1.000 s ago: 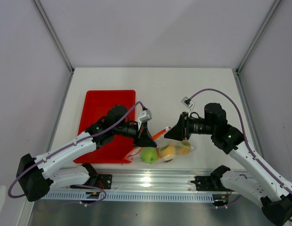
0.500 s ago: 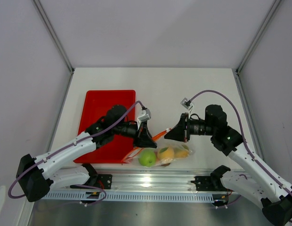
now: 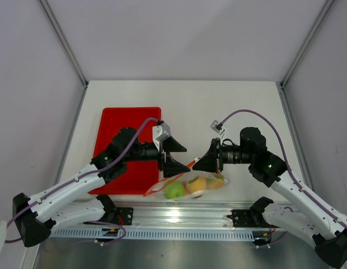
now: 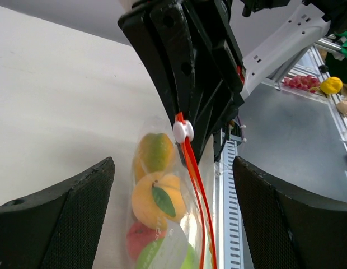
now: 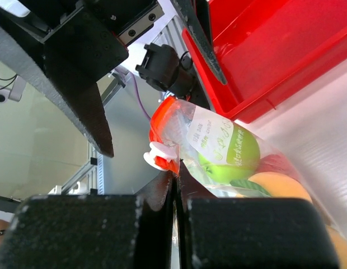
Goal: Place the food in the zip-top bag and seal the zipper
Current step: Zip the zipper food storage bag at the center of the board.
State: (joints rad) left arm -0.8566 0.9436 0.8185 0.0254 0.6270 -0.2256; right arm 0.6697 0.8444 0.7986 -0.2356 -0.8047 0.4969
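Left pincer (image 3: pixel 186 158) sprang wide; right pincer (image 3: pixel 196 165) pinches zipper (image 4: pixel 192 163); bag (image 3: pixel 187 186) lies left-right.

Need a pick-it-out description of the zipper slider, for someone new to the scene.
Start at the red tray; just right of its near corner sits the clear zip-top bag of toy fruit. Along its mouth runs the orange-red zipper; the slider is the small clip on it, the strip's only white piece.

The zip-top bag (image 5: pixel 210 134) is clear glossy plastic; the tray (image 3: pixel 117 120) shiny red plastic.
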